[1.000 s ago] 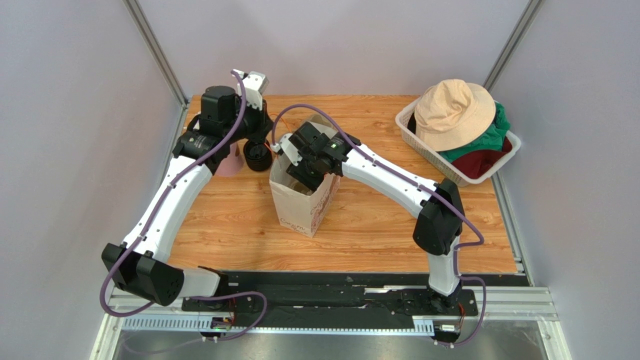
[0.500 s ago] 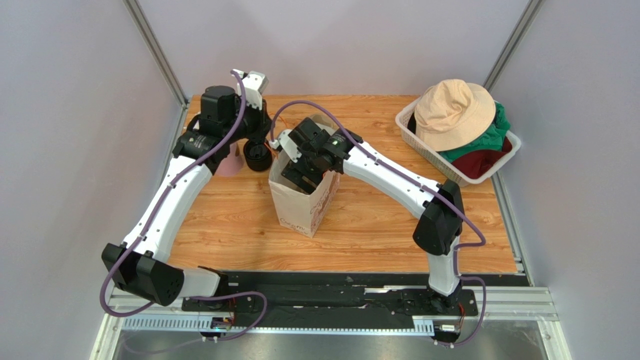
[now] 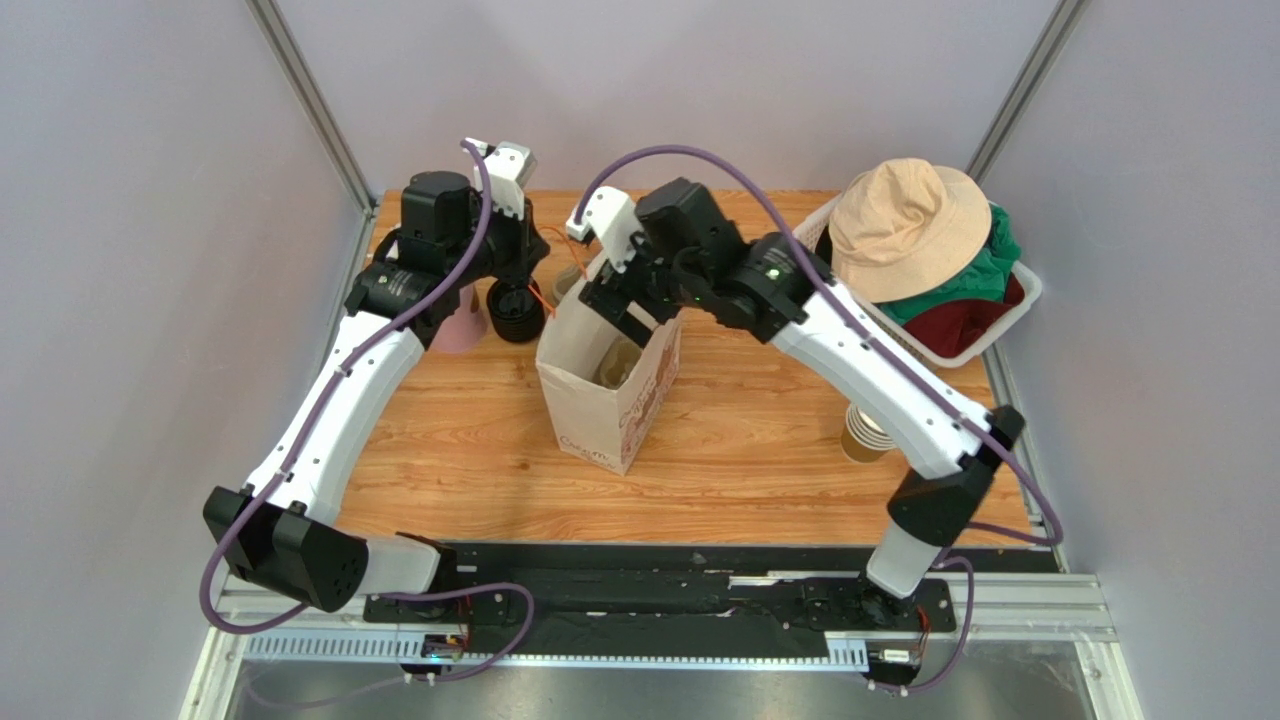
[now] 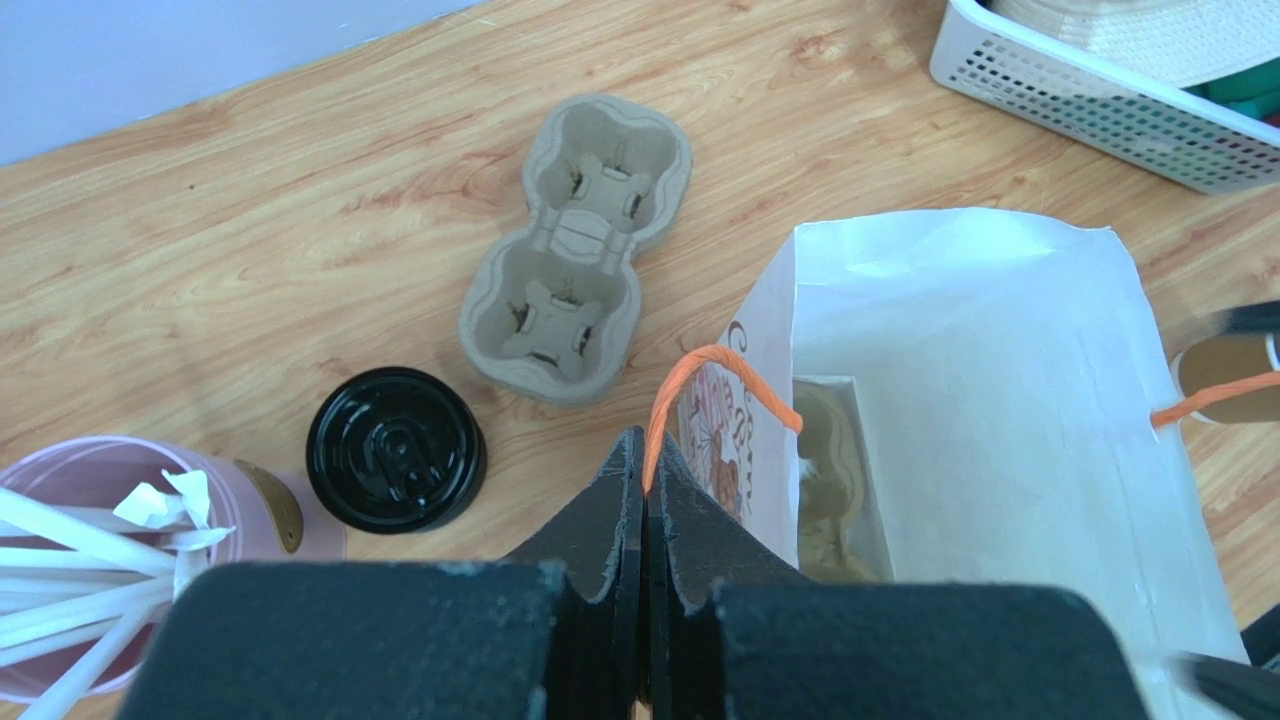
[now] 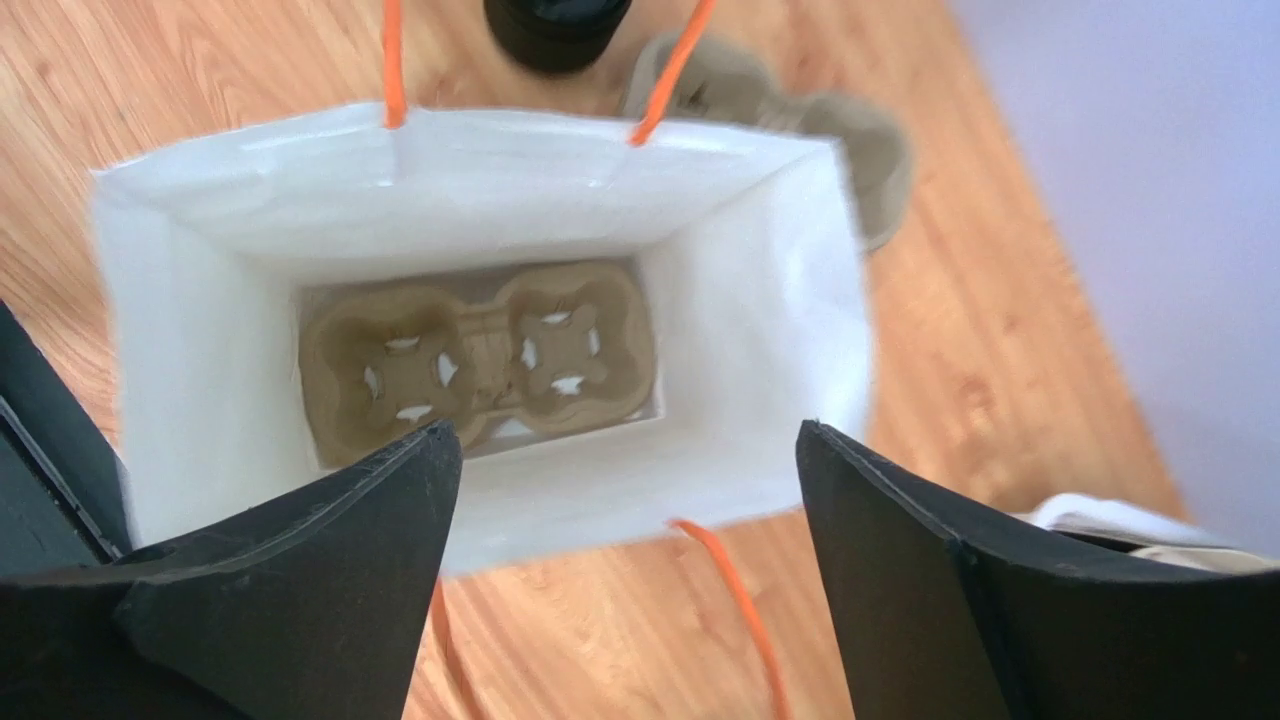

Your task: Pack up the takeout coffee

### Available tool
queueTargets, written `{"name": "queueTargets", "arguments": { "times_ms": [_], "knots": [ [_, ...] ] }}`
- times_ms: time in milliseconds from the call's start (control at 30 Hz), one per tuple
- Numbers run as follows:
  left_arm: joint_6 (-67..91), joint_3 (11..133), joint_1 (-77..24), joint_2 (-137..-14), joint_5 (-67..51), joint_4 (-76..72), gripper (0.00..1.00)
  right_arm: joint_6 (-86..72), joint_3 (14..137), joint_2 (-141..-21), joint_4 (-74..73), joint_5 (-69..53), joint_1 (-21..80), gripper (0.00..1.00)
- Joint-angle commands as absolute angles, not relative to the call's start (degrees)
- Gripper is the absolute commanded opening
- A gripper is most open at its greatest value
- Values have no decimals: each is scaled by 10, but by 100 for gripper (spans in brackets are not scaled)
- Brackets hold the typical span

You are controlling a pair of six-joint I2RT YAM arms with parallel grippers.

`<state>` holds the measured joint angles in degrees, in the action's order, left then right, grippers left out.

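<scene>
A white paper bag (image 3: pixel 601 413) stands open-mouthed at mid-table (image 3: pixel 751 435), flanked by two arms; the left gripper (image 4: pixel 646 450) is clenched tight on one orange handle (image 4: pixel 721 375) at the bag's rim, the cord rising out from between its fingers; the right gripper (image 5: pixel 624 443) hangs above the bag's mouth, fingers spread wide and grasping nothing.

A pulp carrier (image 5: pixel 481 368) lies flat on the bag's floor, both wells facing up and showing their cut bottoms; a second carrier (image 4: pixel 579 248) rests on the wood just beyond the bag, near a pile of black lids (image 4: pixel 395 450); beside the lids stands a pink cup (image 4: pixel 90 495) bristling with white straws (image 4: pixel 60 540).

A stack of brown cups (image 3: pixel 861 435) sits right of the bag, partly hidden behind the right arm; at the far right corner a white basket (image 3: pixel 842 285) holds green and red cloth under a tan hat (image 3: pixel 906 225).

Where the coffee is cannot be told; none of the three views shows a lidded cup that can be picked out with any certainty, whether in the bag, on the table or in either gripper; a brown shape at the right edge of the left wrist view is too cropped to name.
</scene>
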<state>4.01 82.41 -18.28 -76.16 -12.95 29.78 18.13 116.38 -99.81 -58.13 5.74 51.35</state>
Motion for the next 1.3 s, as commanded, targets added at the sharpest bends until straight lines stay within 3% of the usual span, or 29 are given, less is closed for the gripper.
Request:
{"name": "queueTargets", "arguments": {
  "times_ms": [0, 333, 533, 800, 900, 933, 1133, 1167, 1267],
  "knots": [
    [42, 828, -183, -752, -130, 279, 0, 239, 1171, -901, -519, 41, 517, 90],
    [39, 833, -184, -756, -135, 284, 0, 304, 1094, -793, -559, -65, 516, 91],
    [39, 840, -184, -762, -139, 287, 0, 334, 982, -768, -496, -4, 513, 91],
    [34, 835, -184, -753, -137, 289, 0, 345, 959, -783, -432, 43, 490, 85],
    [33, 834, -184, -752, -136, 289, 0, 358, 952, -785, -432, 43, 490, 69],
    [33, 836, -184, -751, -135, 290, 0, 361, 950, -783, -432, 43, 490, 52],
    [26, 872, -184, -761, -142, 308, 0, 368, 958, -782, -440, 43, 488, 6],
    [24, 883, -184, -764, -146, 314, 0, 367, 962, -782, -441, 44, 489, 0],
    [12, 943, -184, -784, -163, 341, 0, 360, 993, -784, -442, 54, 488, 0]
  ]
}}
